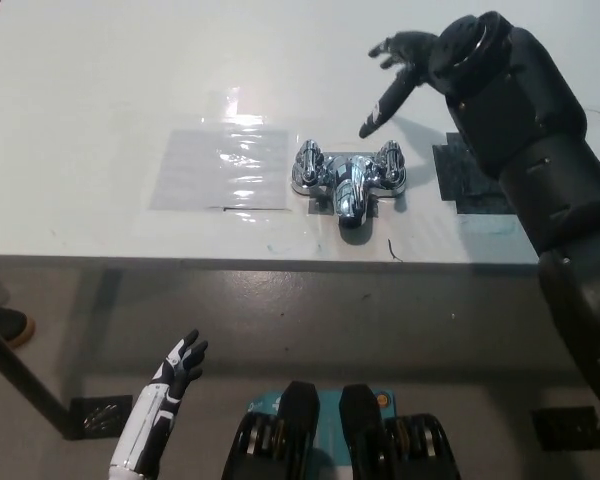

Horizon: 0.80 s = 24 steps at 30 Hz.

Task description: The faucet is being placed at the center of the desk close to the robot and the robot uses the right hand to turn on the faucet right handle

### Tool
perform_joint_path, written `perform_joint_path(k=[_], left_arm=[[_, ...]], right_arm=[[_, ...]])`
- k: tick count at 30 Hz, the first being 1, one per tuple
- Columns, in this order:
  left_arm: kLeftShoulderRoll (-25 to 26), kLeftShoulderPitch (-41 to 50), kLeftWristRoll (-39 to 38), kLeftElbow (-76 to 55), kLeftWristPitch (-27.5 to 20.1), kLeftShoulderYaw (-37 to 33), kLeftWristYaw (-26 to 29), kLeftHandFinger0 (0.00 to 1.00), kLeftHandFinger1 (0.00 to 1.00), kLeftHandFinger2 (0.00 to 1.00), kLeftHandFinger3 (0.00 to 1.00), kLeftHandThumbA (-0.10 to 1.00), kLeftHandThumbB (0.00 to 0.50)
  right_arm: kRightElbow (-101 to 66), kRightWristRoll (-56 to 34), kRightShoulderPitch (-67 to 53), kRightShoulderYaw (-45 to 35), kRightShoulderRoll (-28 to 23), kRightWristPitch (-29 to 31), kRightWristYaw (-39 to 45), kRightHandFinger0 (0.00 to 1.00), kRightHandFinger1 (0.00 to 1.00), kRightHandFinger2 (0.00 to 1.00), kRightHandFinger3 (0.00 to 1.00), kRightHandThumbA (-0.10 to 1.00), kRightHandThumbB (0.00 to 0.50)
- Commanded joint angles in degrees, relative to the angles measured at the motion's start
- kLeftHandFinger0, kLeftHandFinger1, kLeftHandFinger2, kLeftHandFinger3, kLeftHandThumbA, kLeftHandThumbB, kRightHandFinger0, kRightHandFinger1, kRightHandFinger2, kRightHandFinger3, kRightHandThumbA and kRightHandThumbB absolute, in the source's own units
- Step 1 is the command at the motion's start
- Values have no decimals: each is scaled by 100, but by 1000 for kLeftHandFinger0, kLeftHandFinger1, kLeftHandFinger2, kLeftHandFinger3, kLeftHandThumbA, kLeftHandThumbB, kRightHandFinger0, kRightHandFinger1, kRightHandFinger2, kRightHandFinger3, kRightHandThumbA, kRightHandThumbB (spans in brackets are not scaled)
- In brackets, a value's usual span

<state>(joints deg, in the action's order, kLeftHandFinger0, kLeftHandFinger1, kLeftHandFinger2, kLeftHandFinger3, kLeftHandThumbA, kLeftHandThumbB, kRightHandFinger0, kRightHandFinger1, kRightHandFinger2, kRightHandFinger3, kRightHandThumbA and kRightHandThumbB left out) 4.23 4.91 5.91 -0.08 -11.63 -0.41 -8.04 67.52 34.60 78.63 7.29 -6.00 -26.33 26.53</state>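
Observation:
A chrome faucet (347,178) sits near the front edge of the white desk (100,90), at its middle. It has two knob handles; the right handle (391,165) is on the picture's right. My black right hand (405,62) hovers open above and just behind that handle, fingers spread, one fingertip pointing down toward it without touching. My white left hand (180,362) rests open below the desk edge at the lower left.
A clear shiny sheet (223,167) is taped to the desk left of the faucet. A dark square patch (467,178) lies right of it, partly hidden by my right arm. A dark shoe (2,323) shows on the floor at far left.

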Motion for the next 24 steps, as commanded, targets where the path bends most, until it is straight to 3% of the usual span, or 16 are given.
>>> perform_joint_path(k=[1, 5, 7, 8, 9, 11, 15, 23, 24], left_arm=[[32, -43, 65, -49, -248, -26, 157, 1000, 1000, 1000, 1000, 1000, 500], [43, -56, 112, -61, -269, -27, 165, 1000, 1000, 1000, 1000, 1000, 500], [33, -56, 129, -57, -254, -22, 180, 1000, 1000, 1000, 1000, 1000, 500], [35, -55, 140, -64, -252, -25, 178, 1000, 1000, 1000, 1000, 1000, 500], [44, -52, 163, -76, -238, -27, 177, 1000, 1000, 1000, 1000, 1000, 500], [43, -58, 175, -87, -186, -33, 164, 1000, 1000, 1000, 1000, 1000, 500], [52, -70, 216, -123, -132, -34, 156, 1000, 1000, 1000, 1000, 1000, 500], [61, -106, 342, -202, -71, -29, 178, 1000, 1000, 1000, 1000, 1000, 500], [67, -110, 347, -201, -75, -29, 173, 1000, 1000, 1000, 1000, 1000, 500]], right_arm=[[287, -338, 545, -113, -46, -59, -607, 1000, 1000, 1000, 1000, 1000, 129], [478, -399, 586, 107, -79, -46, -396, 1000, 1000, 1000, 1000, 1000, 76], [690, -247, 657, 249, -37, -59, -582, 1000, 1000, 1000, 1000, 1000, 132], [742, -377, 684, 153, -37, -59, -538, 1000, 1000, 1000, 1000, 1000, 97], [788, -431, 698, 128, -29, -59, -553, 1000, 1000, 1000, 1000, 1000, 116], [738, -449, 670, 253, -36, -59, -439, 1000, 1000, 1000, 1000, 1000, 98], [966, -477, 753, 295, 38, -59, -608, 1000, 1000, 1000, 1000, 1000, 138], [976, -612, 762, 408, 114, -59, -639, 1000, 1000, 1000, 1000, 1000, 134], [1017, -571, 777, 451, 135, -59, -736, 1000, 1000, 1000, 1000, 1000, 157]])
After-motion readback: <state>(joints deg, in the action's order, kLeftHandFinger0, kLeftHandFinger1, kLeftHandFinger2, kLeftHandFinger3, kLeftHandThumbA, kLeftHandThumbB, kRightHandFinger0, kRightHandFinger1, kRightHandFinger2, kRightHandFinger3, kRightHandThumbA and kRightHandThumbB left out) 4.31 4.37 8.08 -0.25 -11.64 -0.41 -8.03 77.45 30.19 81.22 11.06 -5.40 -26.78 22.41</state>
